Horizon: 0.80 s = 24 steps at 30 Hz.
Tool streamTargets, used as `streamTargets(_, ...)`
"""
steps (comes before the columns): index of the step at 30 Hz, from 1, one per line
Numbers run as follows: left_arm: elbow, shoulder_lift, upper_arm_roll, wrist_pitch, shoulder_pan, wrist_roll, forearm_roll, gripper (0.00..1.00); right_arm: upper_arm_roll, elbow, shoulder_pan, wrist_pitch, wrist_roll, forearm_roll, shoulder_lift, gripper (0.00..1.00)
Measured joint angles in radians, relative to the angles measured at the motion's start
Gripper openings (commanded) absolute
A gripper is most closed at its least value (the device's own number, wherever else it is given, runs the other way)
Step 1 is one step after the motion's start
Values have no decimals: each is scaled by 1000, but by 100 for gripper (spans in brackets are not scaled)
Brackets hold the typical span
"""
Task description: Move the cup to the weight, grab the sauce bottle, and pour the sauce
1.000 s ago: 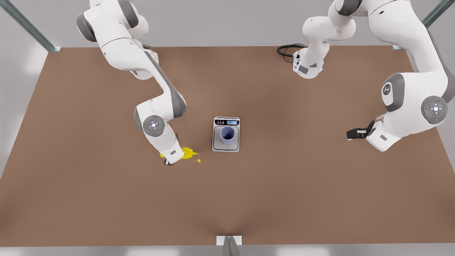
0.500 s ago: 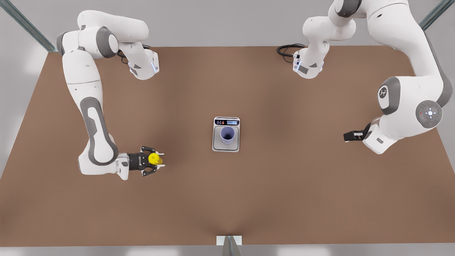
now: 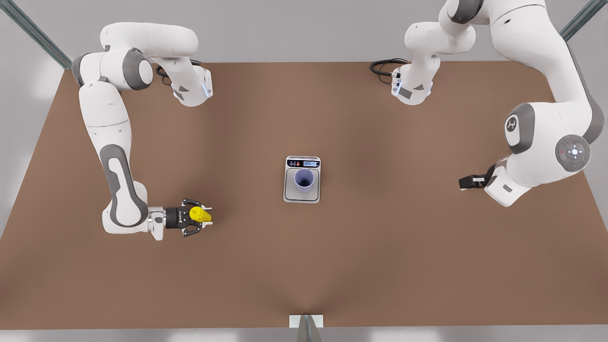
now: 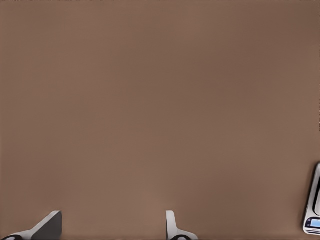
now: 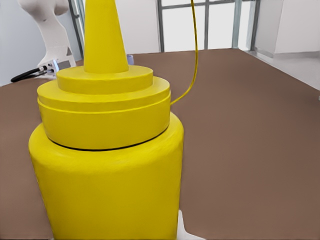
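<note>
Here, the cup stands upright on the square plate of the scale, near the middle of the worktop. The scale's dark display strip lies on its far side, toward the arm bases.

Well apart from it, toward the front view's left, the right pincer reaches in sideways, low over the worktop. Its fingers sit on either side of the bottle and grip it. The bottle's nozzle end leans away from the scale in the front view. In the right wrist view the bottle stands very close to the camera, with its stepped cap and pointed nozzle upward. A thin yellow thread arcs from the cap's edge up past the frame. A pale fingertip peeks out beside the bottle's base.

On the front view's right, the left arm waits. Its left pincer is held high above the worktop, pointing down, well away from the scale. In the left wrist view its two fingers are spread apart over bare brown worktop, with nothing between them, so it is open. A corner of the scale, with its lit display, shows at the picture's edge.
</note>
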<state>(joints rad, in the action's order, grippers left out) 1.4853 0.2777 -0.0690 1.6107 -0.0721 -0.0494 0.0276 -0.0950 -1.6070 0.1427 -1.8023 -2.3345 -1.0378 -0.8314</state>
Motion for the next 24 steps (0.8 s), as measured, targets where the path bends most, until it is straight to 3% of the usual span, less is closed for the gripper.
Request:
streamTargets(5, 0, 0, 0, 0, 0, -4, 0, 100, 0, 10, -1, 0, 0, 2, -18, 57)
streamTargets(11, -17, 3, 2, -5, 0, -6, 1, 100, 0, 10, -3, 0, 9, 0, -18, 64)
streamTargets(14, -17, 7, 2, -3, 0, -4, 1, 100, 0, 10, -3, 0, 10, -1, -18, 72)
streamTargets(20, -19, 13, 2, 0, 0, -3, 1, 100, 0, 10, -3, 0, 11, 0, -18, 75)
streamTargets(21, -20, 14, 2, -1, 0, -3, 1, 100, 0, 9, -3, 1, 11, 0, -18, 77)
streamTargets(23, -20, 15, 2, 0, 0, -7, 1, 100, 0, 9, -2, 1, 11, 1, -18, 100)
streamTargets(24, -22, 15, 2, 0, 0, -6, 2, 100, 0, 9, -2, 1, 11, 1, -18, 100)
